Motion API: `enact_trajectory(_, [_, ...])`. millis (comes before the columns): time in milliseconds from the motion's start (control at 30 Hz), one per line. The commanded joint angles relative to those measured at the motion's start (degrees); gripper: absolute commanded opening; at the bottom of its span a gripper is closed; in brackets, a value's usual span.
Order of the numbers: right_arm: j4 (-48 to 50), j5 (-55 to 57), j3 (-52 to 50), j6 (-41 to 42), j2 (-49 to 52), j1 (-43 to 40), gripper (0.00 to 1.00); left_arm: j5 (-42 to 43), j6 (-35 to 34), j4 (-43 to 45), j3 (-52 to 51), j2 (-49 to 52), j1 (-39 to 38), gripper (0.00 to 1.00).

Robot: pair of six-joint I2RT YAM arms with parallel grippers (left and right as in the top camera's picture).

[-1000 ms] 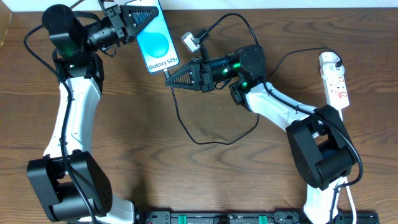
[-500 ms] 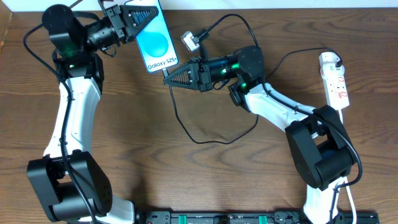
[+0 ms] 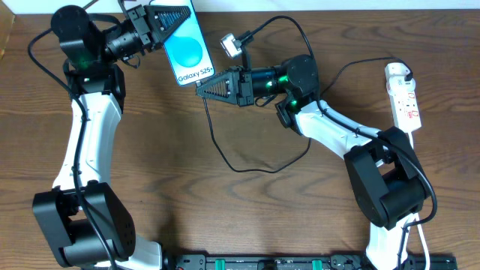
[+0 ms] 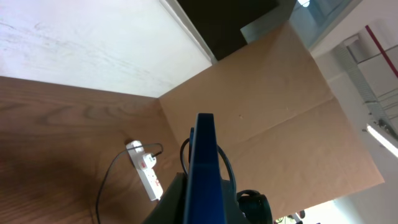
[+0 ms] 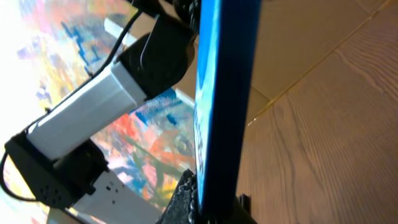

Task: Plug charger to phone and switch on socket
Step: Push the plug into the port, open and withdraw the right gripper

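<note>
My left gripper [image 3: 178,16] is shut on the top end of the phone [image 3: 187,52] and holds it at the back of the table, its blue screen facing up. My right gripper [image 3: 201,85] is shut on the charger's connector tip and touches the phone's bottom edge. The charger cable [image 3: 225,154] hangs from it and loops across the table to the white plug [image 3: 397,73] in the socket [image 3: 406,99] at the far right. In the left wrist view the phone [image 4: 203,155] is edge-on with the socket [image 4: 146,177] beyond. In the right wrist view the phone [image 5: 227,93] stands at the fingertips [image 5: 217,208]; the connector is hidden.
A brown cardboard panel [image 4: 280,112] stands at the right end of the table. A black rail [image 3: 285,262] runs along the front edge. The right arm's base [image 3: 340,262] sits at the lower right, and the left arm's base [image 3: 79,225] at the lower left.
My right gripper has moved up and left with the connector, from just below the phone's bottom corner to touching its bottom edge. The left gripper and phone have not moved.
</note>
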Motion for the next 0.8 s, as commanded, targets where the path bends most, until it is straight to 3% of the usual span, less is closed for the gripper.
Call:
enact_trajectory(0, [-1.51, 10.99, 0.83, 0.15, 0.5, -1.44, 0.01, 7.02, 0.28, 0.07, 0.48, -1.16, -1.03, 0.08])
enact_trajectory(133, [-3.26, 9.92, 0.83, 0.13, 0.5, -1.46, 0.17, 6.88, 0.28, 0.07, 0.48, -1.16, -1.03, 0.08])
enact_trajectory(233, [-3.13, 8.7, 0.83, 0.11, 0.5, -1.46, 0.49, 6.45, 0.31, 0.09, 0.48, -1.16, -1.03, 0.08])
enact_trajectory(333, [-3.13, 7.89, 0.83, 0.11, 0.5, -1.46, 0.66, 5.99, 0.28, 0.07, 0.48, -1.16, -0.85, 0.07])
enact_trajectory(467, [-3.1, 6.95, 0.83, 0.09, 0.5, -1.46, 0.96, 5.9, 0.28, 0.07, 0.48, -1.16, -0.33, 0.07])
enact_trajectory(500, [-3.13, 6.64, 0.83, 0.07, 0.5, -1.46, 0.99, 5.9, 0.28, 0.07, 0.48, -1.16, -0.04, 0.07])
enact_trajectory(767, [-3.13, 4.13, 0.83, -1.44, 0.5, -2.03, 0.99, 6.88, 0.26, 0.07, 0.48, -1.16, 3.28, 0.07])
